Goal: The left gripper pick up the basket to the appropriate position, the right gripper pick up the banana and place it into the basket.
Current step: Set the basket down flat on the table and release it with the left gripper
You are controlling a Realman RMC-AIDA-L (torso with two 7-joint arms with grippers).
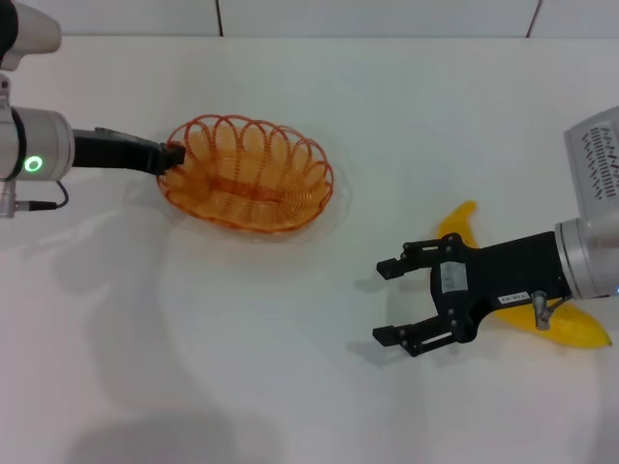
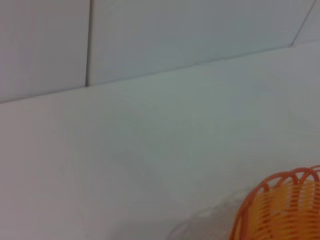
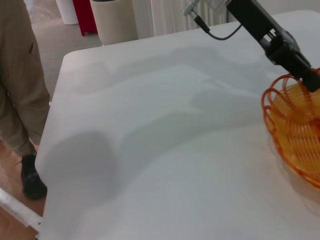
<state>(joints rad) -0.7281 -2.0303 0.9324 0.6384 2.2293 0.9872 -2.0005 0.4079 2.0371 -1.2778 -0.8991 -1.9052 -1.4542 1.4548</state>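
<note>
Basket [image 1: 248,174], an orange-red oval of looped wire, sits upper left of centre in the head view on the white table [image 1: 290,387]. At far left the left arm reaches in along the table, and the left gripper [image 1: 172,157] meets the basket's left rim, its black tip right at the wire loops. It appears to be closed on that rim, though the fingers themselves are hard to make out. The left wrist view shows only a corner of the basket [image 2: 280,205] at lower right, with bare table and a wall behind.

Further right in the head view, well apart from the basket, the right gripper [image 1: 387,302] hangs over the table at lower right, its two black fingers spread wide with nothing between them and pointing left. Behind and partly under its black body lies the banana [image 1: 456,224], yellow, one end poking out above the gripper and the other reaching toward the right edge of the frame. In the right wrist view the basket [image 3: 295,125] shows at the right edge with the left gripper [image 3: 311,80] on its rim; a person's leg [image 3: 17,90] stands beyond the table at far left.
</note>
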